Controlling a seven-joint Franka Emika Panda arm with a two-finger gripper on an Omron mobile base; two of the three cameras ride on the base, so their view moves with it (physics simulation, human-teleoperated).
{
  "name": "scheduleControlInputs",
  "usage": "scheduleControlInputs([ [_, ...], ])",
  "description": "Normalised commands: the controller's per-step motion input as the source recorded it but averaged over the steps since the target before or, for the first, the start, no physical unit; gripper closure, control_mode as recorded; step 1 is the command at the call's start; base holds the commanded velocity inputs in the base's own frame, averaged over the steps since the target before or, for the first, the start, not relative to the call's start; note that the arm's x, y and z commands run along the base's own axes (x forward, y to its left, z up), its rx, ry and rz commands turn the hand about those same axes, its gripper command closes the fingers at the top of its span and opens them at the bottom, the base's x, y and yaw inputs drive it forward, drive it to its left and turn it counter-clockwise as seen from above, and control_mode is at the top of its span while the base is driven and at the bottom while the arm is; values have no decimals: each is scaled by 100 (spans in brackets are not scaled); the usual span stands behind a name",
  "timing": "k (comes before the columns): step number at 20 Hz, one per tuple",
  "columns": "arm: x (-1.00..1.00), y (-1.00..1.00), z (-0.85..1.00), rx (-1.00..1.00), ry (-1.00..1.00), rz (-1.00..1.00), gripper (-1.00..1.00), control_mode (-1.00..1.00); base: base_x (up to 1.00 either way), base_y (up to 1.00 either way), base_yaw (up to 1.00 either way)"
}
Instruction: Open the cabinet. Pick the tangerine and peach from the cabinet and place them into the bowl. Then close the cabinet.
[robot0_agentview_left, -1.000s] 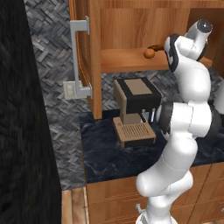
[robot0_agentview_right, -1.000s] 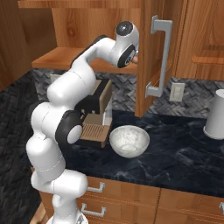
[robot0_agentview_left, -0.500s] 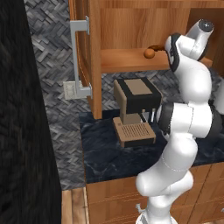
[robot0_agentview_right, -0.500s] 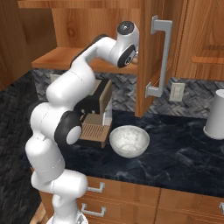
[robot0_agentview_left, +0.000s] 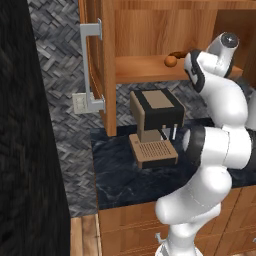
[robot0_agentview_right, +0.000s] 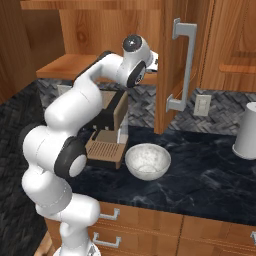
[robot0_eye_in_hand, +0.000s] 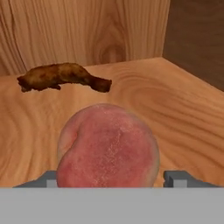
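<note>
The cabinet (robot0_agentview_left: 145, 30) is open, with its left door (robot0_agentview_left: 95, 65) swung out and its right door (robot0_agentview_right: 172, 60) swung out too. On the wooden shelf (robot0_eye_in_hand: 183, 113) the peach (robot0_eye_in_hand: 107, 148) rests right in front of the hand. My gripper (robot0_eye_in_hand: 111, 180) is open, and its fingertips (robot0_eye_in_hand: 49, 179) stand on either side of the fruit, close to its flanks. The tangerine (robot0_agentview_left: 170, 60) sits further left on the shelf, beside the arm. The speckled bowl (robot0_agentview_right: 147, 161) stands empty on the counter below, next to the coffee machine.
A dark brown elongated item (robot0_eye_in_hand: 61, 76) lies on the shelf behind the peach. The brown coffee machine (robot0_agentview_left: 152, 127) stands under the shelf. A white jug (robot0_agentview_right: 247, 131) is at the far right of the dark counter (robot0_agentview_right: 210, 175). Wooden drawers run below.
The arm's upper joint has sunk slightly as the hand settles at the shelf. The fruits, the bowl and the doors have not moved.
</note>
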Motion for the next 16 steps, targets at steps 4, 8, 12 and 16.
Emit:
scheduleControlInputs([
  [4, 0, 0, -2, 0, 0, 0, 100, -100, 0, 0, 0],
  [8, -4, 0, 0, 0, -1, 0, 100, -100, 0, 0, 0],
  [12, -61, 0, 27, 0, -11, 0, 100, -100, 0, 0, 0],
  [16, -91, 0, 27, 0, -5, -1, 100, -100, 0, 0, 0],
])
